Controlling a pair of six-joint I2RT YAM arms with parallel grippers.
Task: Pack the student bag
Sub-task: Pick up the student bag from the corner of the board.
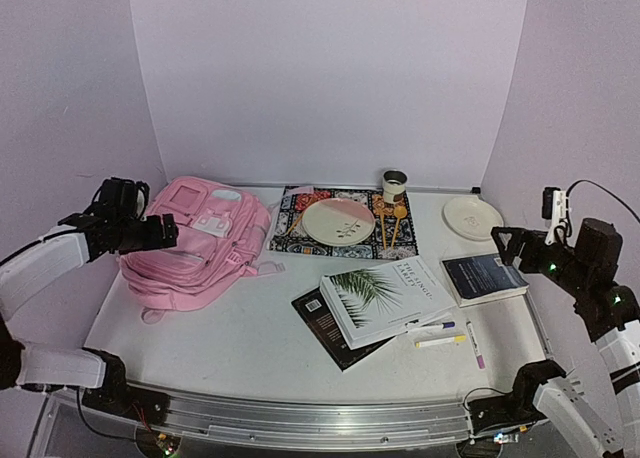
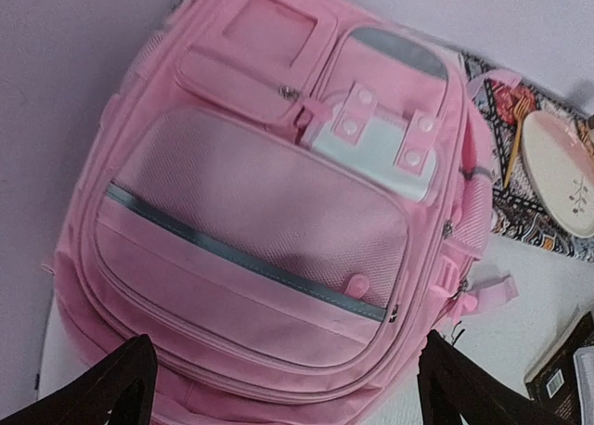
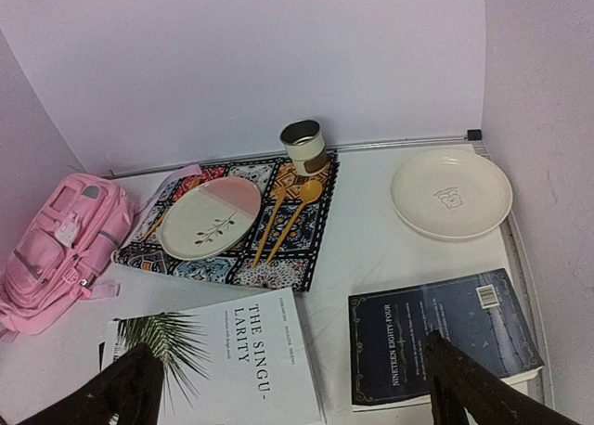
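Note:
The student bag [image 1: 195, 243], a soft pink backpack with zipped front pockets and a white patch, lies flat at the left of the table. It fills the left wrist view [image 2: 269, 221] and shows small in the right wrist view [image 3: 56, 249]. My left gripper [image 1: 165, 233] hovers open over the bag's left side, its jaws [image 2: 288, 369] wide apart with nothing between them. A white palm-leaf book [image 1: 385, 298] lies on a black book [image 1: 325, 323] mid-table. My right gripper [image 1: 505, 243] stands open above a dark blue book [image 1: 483, 276], holding nothing [image 3: 290, 351].
Three markers [image 1: 440, 335] lie right of the white book. A patterned placemat [image 1: 300, 233] at the back carries a pink-and-white plate [image 1: 337, 221], wooden spoons [image 1: 390, 223] and a cup [image 1: 394, 186]. A white plate [image 1: 472, 218] sits back right. Walls close three sides.

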